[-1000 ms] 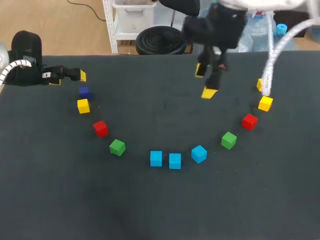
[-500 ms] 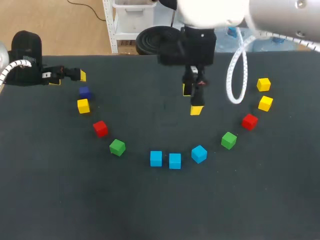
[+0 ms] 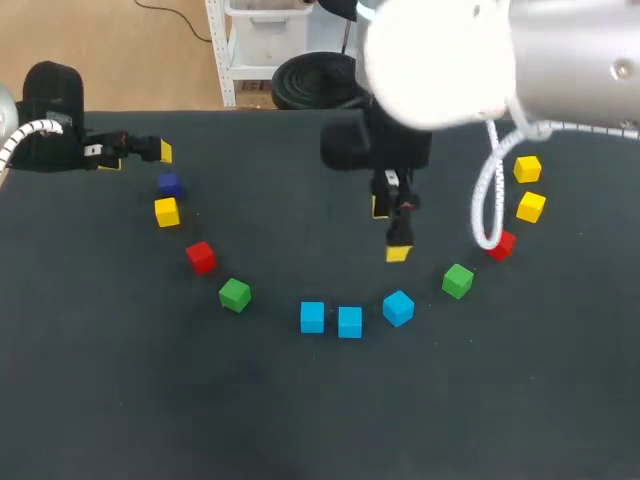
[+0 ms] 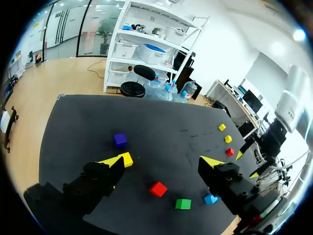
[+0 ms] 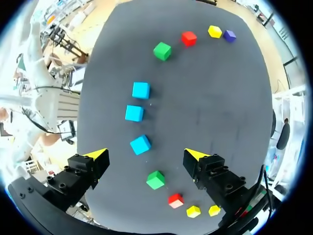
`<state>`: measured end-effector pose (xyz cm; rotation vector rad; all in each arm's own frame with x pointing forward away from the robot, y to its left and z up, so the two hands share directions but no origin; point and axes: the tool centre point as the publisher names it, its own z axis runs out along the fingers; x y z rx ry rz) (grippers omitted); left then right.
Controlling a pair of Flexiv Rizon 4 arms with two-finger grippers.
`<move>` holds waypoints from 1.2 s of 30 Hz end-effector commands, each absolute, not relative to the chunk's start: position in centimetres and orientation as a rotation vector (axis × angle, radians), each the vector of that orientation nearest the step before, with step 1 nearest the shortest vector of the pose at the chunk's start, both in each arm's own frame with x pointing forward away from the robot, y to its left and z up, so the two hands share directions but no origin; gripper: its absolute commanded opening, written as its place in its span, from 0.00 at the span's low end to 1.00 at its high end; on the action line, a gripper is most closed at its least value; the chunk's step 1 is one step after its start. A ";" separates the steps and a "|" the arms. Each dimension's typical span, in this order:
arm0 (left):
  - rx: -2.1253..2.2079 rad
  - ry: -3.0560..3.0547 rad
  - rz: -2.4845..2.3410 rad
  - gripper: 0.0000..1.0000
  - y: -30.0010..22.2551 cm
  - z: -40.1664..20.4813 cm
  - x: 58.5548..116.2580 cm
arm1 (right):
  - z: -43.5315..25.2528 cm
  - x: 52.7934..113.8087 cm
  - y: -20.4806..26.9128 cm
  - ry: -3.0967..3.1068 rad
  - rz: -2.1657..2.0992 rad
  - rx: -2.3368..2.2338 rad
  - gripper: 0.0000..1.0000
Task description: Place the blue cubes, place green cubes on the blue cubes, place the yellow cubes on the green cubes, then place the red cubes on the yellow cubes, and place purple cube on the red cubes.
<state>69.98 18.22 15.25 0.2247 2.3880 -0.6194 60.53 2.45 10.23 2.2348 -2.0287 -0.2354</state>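
Note:
Three blue cubes (image 3: pixel 312 317) (image 3: pixel 349 322) (image 3: pixel 398 308) lie at the bottom of an arc of cubes on the black table (image 3: pixel 320 410). Green cubes (image 3: pixel 235 294) (image 3: pixel 458 281), red cubes (image 3: pixel 201 257) (image 3: pixel 503 244) and yellow cubes (image 3: pixel 167 212) (image 3: pixel 531 206) (image 3: pixel 528 168) climb both sides. The purple cube (image 3: pixel 169 184) sits at the far left. My right gripper (image 3: pixel 390 230) hangs open and empty just behind the right blue cube (image 5: pixel 141 144), which lies between its fingers in the right wrist view. My left gripper (image 3: pixel 140 155) stands open and empty behind the purple cube (image 4: pixel 120 139).
The right arm's white body and cable (image 3: pixel 490 200) hang over the table's back right and partly hide the right red cube. Bare black tabletop lies inside the arc and along the front edge.
My right arm has mainly come down, moving only a little sideways, so its gripper now hangs just behind the blue cubes. The left arm and all cubes have stayed put.

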 end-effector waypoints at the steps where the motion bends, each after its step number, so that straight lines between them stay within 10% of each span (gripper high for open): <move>1: 0.230 2.379 -0.631 1.00 18.4 15.1 70.0 | 9.6 59.3 2.2 -2.106 -0.057 2.298 1.00; 36: 0.230 2.379 -0.631 1.00 18.4 15.1 70.0 | 6.7 58.9 1.5 -2.167 -0.114 2.274 1.00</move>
